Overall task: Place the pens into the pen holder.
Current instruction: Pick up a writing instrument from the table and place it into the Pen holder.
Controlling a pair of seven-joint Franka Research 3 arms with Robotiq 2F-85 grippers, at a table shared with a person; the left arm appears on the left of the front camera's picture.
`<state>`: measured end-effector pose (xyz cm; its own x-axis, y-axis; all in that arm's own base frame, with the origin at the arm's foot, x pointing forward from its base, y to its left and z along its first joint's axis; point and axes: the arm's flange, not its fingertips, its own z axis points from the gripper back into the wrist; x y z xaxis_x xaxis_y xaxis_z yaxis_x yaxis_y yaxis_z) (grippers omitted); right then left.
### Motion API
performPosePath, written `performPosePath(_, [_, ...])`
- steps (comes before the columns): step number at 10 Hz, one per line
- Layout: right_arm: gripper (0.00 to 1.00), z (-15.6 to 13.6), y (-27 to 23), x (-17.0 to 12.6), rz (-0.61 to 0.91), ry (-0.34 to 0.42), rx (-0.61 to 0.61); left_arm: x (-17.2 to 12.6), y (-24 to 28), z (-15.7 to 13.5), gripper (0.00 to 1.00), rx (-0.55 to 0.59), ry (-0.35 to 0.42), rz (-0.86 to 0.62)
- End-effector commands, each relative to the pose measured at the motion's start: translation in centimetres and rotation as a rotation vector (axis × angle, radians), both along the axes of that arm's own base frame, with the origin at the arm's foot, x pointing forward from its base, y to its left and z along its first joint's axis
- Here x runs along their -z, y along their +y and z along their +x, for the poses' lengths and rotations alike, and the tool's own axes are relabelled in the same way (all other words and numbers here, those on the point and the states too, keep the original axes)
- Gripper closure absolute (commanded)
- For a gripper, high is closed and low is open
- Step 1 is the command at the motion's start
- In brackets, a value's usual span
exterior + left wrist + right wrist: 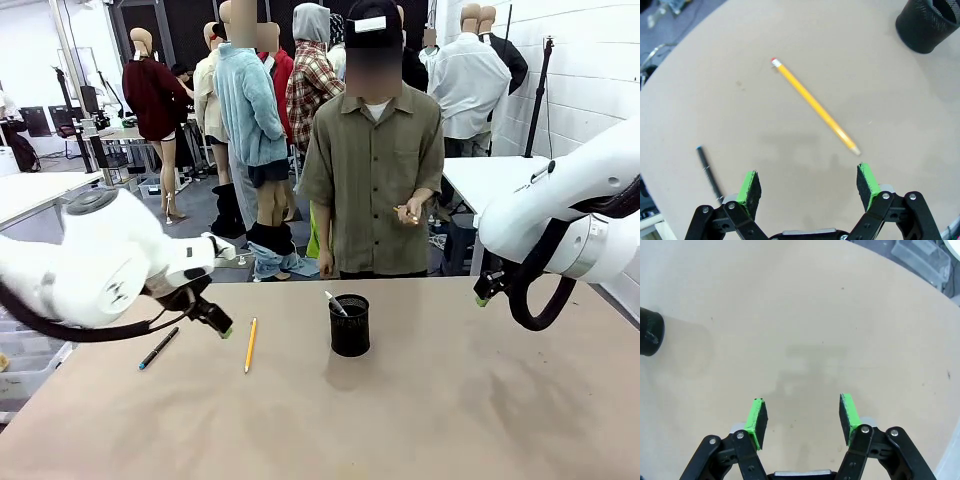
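Pens were split between table and cup. A yellow-orange wooden pencil [251, 345] with a red eraser and a slim black pen with a blue end [159, 348] lay flat on the tan table [450, 400]. A whitish pen with a dark tip [335, 303] leaned inside the small black wire-mesh pen holder [349, 325], which stood upright near the middle of the table.

Your left gripper [810, 185] hovered low over the table with its green-padded fingers wide apart and nothing between them. The pencil's point lay just beyond them and its shaft ran diagonally away. Your right gripper [802, 422] hung over bare table, fingers parted and empty, with the holder well off to one side.

Risks, as I judged them: the pencil lay askew to the left gripper's fingers, so closing without turning the wrist could roll or flick it. A low descent could scrape the pads on the table. The black pen lay close to one finger and near the table's edge, so a nudge might send it off. A pencil catching the rim could tip the holder.

No brand, label or writing could be read.
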<state>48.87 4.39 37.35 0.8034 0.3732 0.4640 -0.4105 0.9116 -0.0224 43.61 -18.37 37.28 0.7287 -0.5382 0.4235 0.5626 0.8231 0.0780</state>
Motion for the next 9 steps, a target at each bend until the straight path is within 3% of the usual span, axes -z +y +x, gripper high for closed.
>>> performPosePath(1, [0.27, -0.1, -0.3, 0.3, 0.017, -0.004, -0.012, 0.2, -2.1, 4.5, 0.00, -0.007, 0.154, 0.022])
performPosePath(5, [0.27, -0.1, -0.3, 0.3, 0.017, -0.004, -0.012, 2.3, -5.8, 8.5, 0.00, -0.121, 0.237, 0.141])
performPosePath(9, [0.27, -0.1, -0.3, 0.3, 0.017, -0.004, -0.012, 5.4, -6.9, 10.2, 0.00, -0.158, 0.303, 0.132])
